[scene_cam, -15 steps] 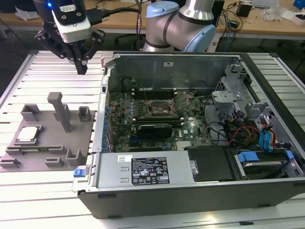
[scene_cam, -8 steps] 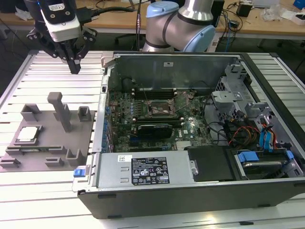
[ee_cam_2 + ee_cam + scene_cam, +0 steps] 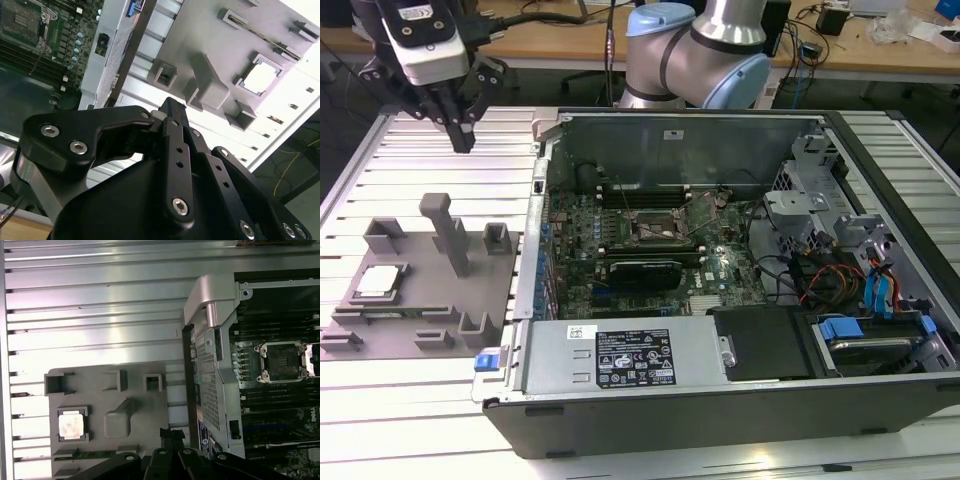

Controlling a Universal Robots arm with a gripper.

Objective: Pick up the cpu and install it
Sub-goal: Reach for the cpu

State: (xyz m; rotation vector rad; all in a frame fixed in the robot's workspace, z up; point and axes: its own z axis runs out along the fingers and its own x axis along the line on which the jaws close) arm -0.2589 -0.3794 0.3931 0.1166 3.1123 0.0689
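Your tool hangs over the slatted tabletop, just past the far side of the grey fixture plate. It is well above the level of the plate. Its fingers are drawn together to a narrow tip with nothing between them.

The cpu lies flat in a square pocket of the plate, towards the exterior view's left and well apart from the tool. It also shows pale in both wrist views. An upright post stands on the plate near the cpu.

The open computer case sits just beside the plate, on the exterior view's right. Its socket shows in detail in the first wrist view. In the second wrist view the tool's own body hides part of the slatted tabletop.
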